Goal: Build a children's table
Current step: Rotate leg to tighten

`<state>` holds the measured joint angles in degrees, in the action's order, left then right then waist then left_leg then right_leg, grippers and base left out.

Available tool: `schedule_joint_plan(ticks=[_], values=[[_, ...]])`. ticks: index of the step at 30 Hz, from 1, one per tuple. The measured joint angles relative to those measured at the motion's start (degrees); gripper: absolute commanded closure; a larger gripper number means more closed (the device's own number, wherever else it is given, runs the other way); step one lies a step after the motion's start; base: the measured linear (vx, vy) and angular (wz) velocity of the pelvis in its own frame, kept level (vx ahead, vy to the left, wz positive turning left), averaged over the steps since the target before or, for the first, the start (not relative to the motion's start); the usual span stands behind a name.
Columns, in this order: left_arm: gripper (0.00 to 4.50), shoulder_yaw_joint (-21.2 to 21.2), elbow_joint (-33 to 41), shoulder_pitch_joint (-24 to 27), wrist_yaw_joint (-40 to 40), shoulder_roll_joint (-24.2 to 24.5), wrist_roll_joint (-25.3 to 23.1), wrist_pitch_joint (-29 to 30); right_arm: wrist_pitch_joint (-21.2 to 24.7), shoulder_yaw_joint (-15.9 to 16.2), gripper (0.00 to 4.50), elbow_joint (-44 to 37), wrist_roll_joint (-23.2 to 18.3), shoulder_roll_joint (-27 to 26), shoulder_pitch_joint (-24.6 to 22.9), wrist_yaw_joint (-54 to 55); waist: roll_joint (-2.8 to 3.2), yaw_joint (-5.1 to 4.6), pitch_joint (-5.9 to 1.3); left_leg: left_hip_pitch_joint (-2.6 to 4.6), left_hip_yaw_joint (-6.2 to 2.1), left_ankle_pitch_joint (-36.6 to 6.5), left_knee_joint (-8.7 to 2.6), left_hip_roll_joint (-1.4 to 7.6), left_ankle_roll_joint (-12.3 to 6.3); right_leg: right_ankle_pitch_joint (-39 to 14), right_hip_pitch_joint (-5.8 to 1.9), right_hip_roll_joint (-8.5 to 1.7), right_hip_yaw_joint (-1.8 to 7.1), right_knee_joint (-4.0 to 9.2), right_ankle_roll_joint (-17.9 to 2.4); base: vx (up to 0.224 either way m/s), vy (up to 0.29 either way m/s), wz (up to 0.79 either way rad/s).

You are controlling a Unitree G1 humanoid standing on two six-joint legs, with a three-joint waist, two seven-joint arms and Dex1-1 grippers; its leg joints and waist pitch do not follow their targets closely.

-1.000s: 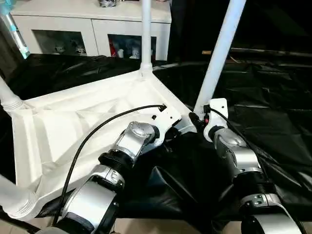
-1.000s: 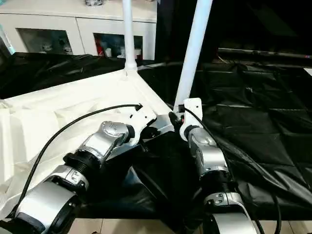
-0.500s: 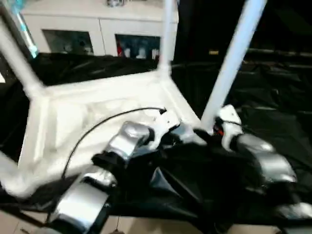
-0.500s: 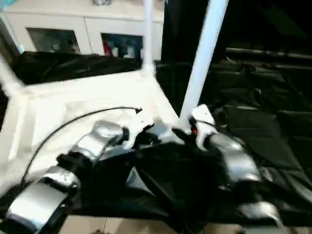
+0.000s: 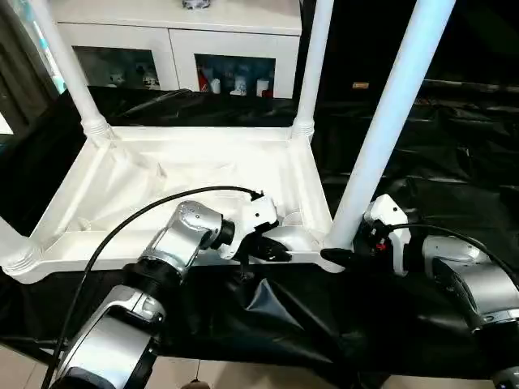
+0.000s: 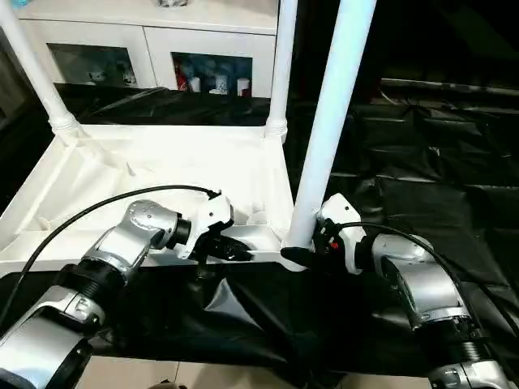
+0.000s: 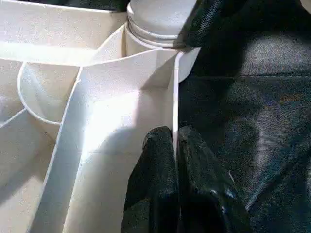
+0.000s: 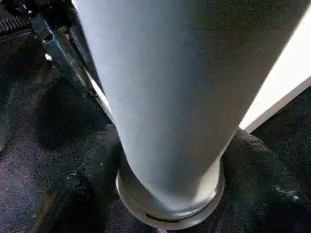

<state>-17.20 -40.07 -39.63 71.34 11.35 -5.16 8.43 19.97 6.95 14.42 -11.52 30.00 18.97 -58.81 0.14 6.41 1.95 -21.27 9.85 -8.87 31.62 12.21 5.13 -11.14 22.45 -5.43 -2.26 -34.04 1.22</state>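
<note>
The white tabletop (image 5: 203, 166) lies upside down on the black sheeting, its near long edge facing me. Legs stand upright in its corner sockets: far left (image 5: 69, 69), far right (image 5: 314, 65), near right (image 5: 389, 121) and near left (image 5: 10, 243). My left gripper (image 5: 272, 247) is shut on the tabletop's thin near rim (image 7: 175, 97), one finger on each side of it. Just beside it, my right gripper (image 5: 336, 255) is shut on the base of the near right leg (image 8: 170, 97), with fingers (image 8: 92, 184) hugging both sides above the socket collar.
Black sheeting (image 5: 454, 162) covers the big table and falls over its front edge, with pale floor (image 5: 243, 377) below. A white cabinet (image 5: 170, 32) with glass doors stands behind. A black cable (image 5: 122, 235) loops over my left forearm.
The tabletop has turned clockwise on the sheeting, so its near edge now faces me squarely and the far left leg is in view. Both grippers kept their hold. The camera also shifted.
</note>
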Motion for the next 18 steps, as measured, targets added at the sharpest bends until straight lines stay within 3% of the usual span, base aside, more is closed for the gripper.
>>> schedule_joint_plan(ticks=[12,18], values=[[4.5,0.15,1.01,0.79,-1.85,0.12,-0.16,0.32,-0.26,-1.09,1.89,0.75,0.0,-2.4,-0.41,2.53,0.02,-0.09,-0.05,-0.02,0.03,0.01,0.08,-0.02,-0.01,0.01,0.07,0.02,0.01,-0.13,0.0,0.0,0.0,0.0],[4.5,1.39,-2.0,-0.65,-10.93,-2.84,-1.36,1.57,-2.29,-3.74,1.89,6.42,1.3,-8.97,1.68,15.29,-0.1,-1.39,-0.09,0.13,0.03,0.02,0.27,-0.15,0.0,0.12,-0.1,0.0,0.09,-0.14,-0.14,0.0,0.0,0.0]])
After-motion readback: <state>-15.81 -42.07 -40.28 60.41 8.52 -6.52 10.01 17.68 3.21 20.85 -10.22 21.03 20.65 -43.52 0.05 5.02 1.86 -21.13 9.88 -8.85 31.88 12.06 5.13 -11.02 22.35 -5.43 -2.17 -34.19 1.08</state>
